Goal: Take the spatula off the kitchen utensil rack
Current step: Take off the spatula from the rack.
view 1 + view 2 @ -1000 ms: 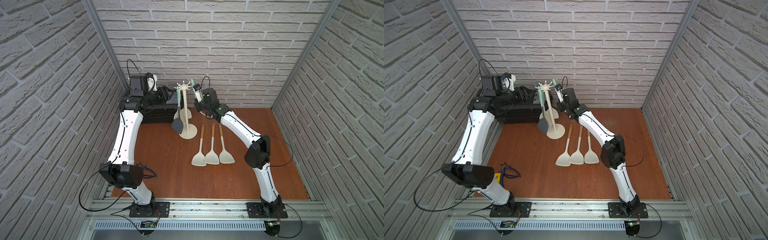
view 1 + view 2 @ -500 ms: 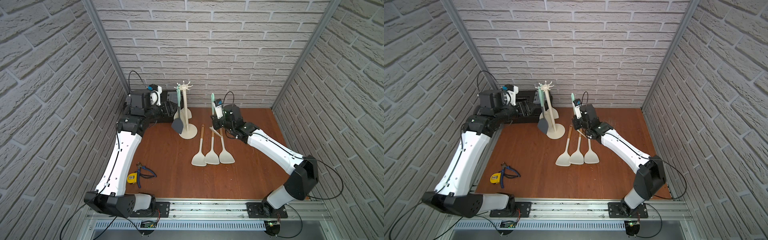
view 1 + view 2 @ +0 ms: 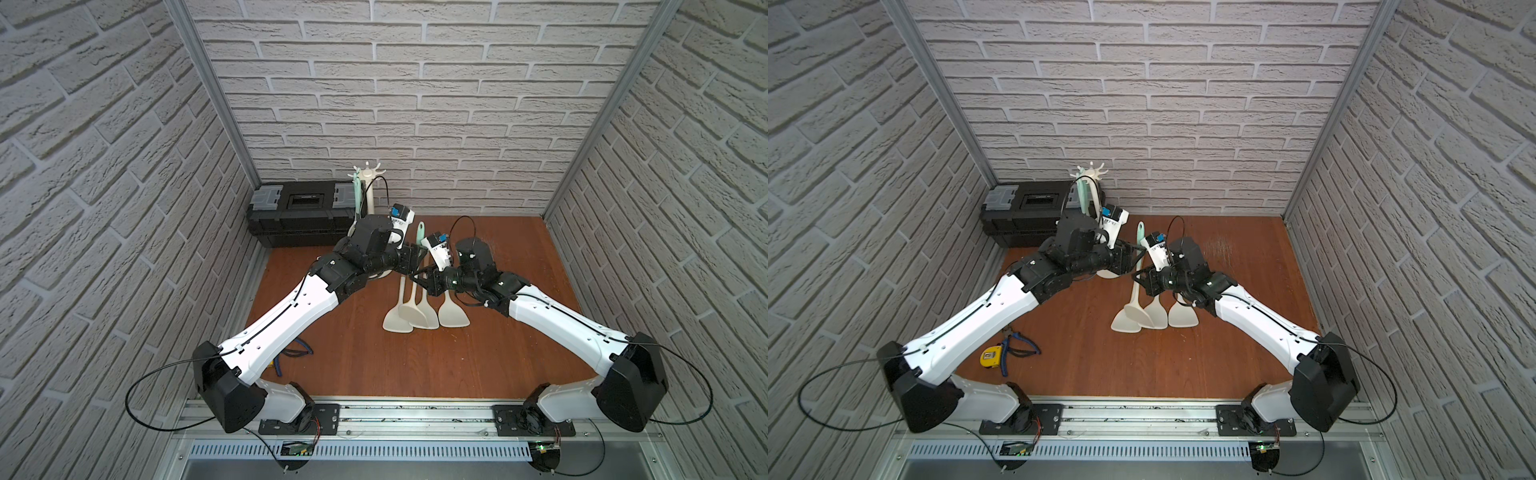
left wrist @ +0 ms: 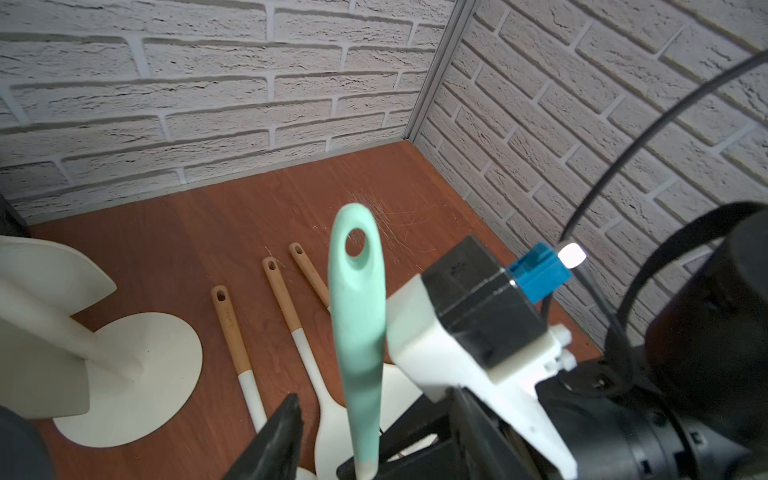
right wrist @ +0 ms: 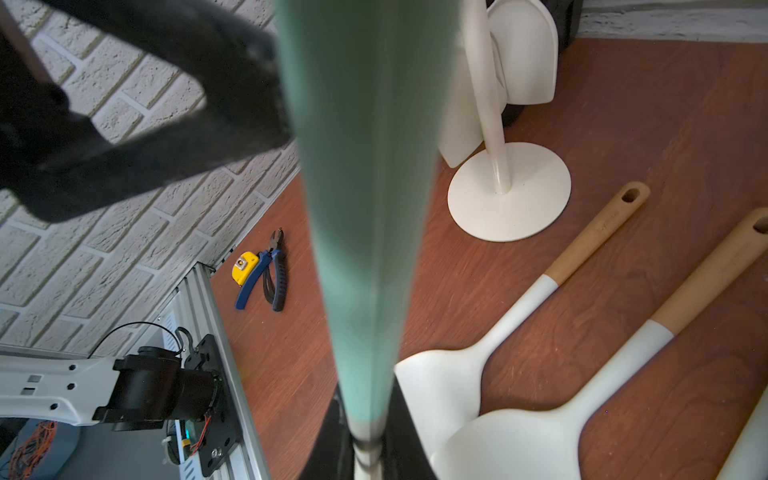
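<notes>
1. grey-white brick walls (image 3: 415, 104) close in the back and both sides. an aluminium rail (image 3: 395, 415) runs along the front.
2. the brown wooden table (image 3: 374, 365) carries everything.
3. the left arm (image 3: 291, 316) and right arm (image 3: 561, 328) reach inward and meet mid-table. in both top views the left arm hides the rack's base.
4. a black toolbox (image 3: 303, 216) sits against the back wall in the corner on the robot's left.
5. the kitchen utensil rack (image 3: 369, 195) stands just beside the toolbox. another mint-handled utensil (image 3: 356, 199) hangs from its crown, and cream blades (image 5: 528, 50) hang by the pole.
6. three cream turners (image 3: 419, 316) lie side by side, wooden handles pointing toward the back wall.
7. the spatula (image 3: 1139, 241) is off the rack, upright over the turners' handles. its handle is mint green; its cream blade shows over the turners' blades.
8. the right gripper (image 3: 1138, 276) is clamped on the handle's lower end.
9. the left gripper (image 3: 1134, 250) sits higher on that handle, jaws apart. one finger (image 4: 282, 436) is just beside the handle, with a gap showing.
10. blue pliers (image 3: 1017, 351) and a yellow tape measure (image 3: 988, 357) lie touching, near the front on the robot's left.
</notes>
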Robot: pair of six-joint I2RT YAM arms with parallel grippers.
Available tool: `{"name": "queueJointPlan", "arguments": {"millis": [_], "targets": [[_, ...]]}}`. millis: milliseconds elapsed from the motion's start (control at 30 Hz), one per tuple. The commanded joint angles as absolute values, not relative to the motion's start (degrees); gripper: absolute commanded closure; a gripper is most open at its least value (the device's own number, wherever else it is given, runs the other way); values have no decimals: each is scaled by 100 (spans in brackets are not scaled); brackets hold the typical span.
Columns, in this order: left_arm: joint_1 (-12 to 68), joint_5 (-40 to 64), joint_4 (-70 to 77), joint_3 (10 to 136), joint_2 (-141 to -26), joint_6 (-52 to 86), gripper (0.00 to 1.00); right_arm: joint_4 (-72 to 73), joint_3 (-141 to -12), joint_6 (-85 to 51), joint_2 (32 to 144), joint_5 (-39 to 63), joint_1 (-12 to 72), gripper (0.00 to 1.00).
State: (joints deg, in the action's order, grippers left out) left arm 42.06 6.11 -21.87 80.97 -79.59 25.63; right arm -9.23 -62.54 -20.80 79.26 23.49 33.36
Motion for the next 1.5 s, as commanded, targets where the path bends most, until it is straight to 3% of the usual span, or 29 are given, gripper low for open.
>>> {"name": "queueJointPlan", "arguments": {"millis": [0, 167, 733, 1167, 1233, 1333, 1367, 1467], "targets": [[4175, 442, -1446, 8049, -8026, 2853, 48, -240, -6228, -2264, 7455, 2786, 3434, 97], [4174, 452, -1417, 8057, -8139, 2994, 54, -184, -6140, -2504, 7352, 2626, 3437, 97], [4152, 211, -1460, 7858, -8201, 3059, 57, 164, -5880, -3320, 7325, 2215, 3437, 97], [4148, 957, -1206, 8123, -8714, 3277, 59, 286, -5911, -3363, 7564, 2349, 3446, 97], [4153, 1082, -1206, 8201, -8780, 3296, 69, 221, -5917, -3302, 7563, 2299, 3446, 97], [4120, 1170, -1274, 8279, -8801, 3220, 100, 162, -5915, -3211, 7514, 2277, 3445, 97], [4079, 1216, -1272, 8273, -8767, 3176, 100, 131, -5928, -3147, 7480, 2292, 3445, 95], [3828, 1646, -1104, 8143, -8564, 3120, 100, 70, -5920, -3018, 7276, 2541, 3353, 65]]}}
